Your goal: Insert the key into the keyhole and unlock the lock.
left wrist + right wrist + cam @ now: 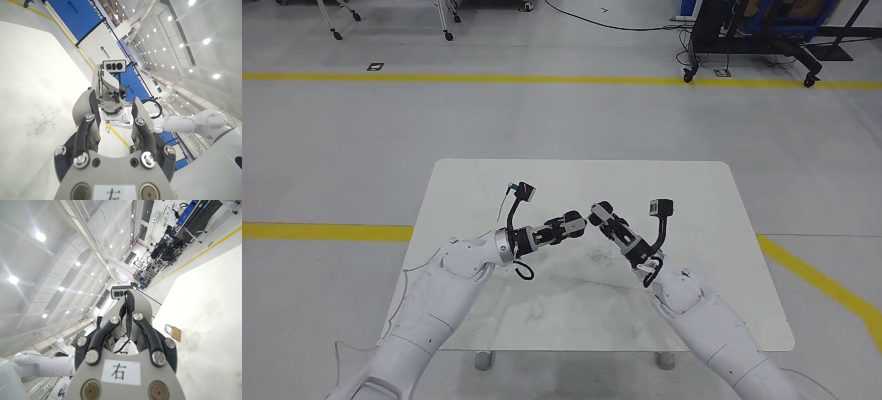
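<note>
Where the arms meet: above the middle of the white rectangular table (pixel 712 200), grippers facing closely.
Left gripper (pixel 115 97): fingers about half open, gripping nothing.
Right gripper (pixel 128 296): fingers pressed together; whether something is held between, I cannot tell.
Lock: small brass padlock with silver shackle (pixel 174 333), lying flat on the table, apart from both grippers.

The white, round-cornered worktop (pixel 682 195) bears faint dark scuffs (pixel 45 119); a brass lock (pixel 174 333) lies flat on it.
</note>
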Robot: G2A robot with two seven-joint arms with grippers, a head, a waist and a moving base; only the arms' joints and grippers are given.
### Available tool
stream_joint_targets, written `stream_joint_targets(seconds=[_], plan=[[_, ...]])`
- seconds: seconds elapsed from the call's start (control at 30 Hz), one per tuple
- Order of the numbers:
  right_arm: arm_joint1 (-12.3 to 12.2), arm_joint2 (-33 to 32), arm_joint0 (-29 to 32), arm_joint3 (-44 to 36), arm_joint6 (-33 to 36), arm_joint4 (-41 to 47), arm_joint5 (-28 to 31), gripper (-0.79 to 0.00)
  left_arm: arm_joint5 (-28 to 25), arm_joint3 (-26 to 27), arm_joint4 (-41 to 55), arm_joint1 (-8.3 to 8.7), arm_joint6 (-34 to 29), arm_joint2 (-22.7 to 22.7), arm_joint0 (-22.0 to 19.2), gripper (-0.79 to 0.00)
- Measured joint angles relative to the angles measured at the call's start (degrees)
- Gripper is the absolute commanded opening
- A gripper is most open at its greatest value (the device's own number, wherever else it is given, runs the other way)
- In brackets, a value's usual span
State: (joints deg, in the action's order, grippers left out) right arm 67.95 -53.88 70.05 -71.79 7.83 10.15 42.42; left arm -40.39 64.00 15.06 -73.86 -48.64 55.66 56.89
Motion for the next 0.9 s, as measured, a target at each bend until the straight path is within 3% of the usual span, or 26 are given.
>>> stream_joint_targets(seconds=[0.3,0.9], plan=[[0.6,-0.7,0.3,0.6,0.8,-0.6,0.2,-0.785,0.4,-0.3,-0.9,-0.03,0.9,-0.3,-0.2,-0.588],[1.5,-2.1,0.8,0.6,3.4,-1.0,0.0,-0.785,1.0,-0.8,-1.8,-0.05,1.7,-0.5,-0.5,-0.693]])
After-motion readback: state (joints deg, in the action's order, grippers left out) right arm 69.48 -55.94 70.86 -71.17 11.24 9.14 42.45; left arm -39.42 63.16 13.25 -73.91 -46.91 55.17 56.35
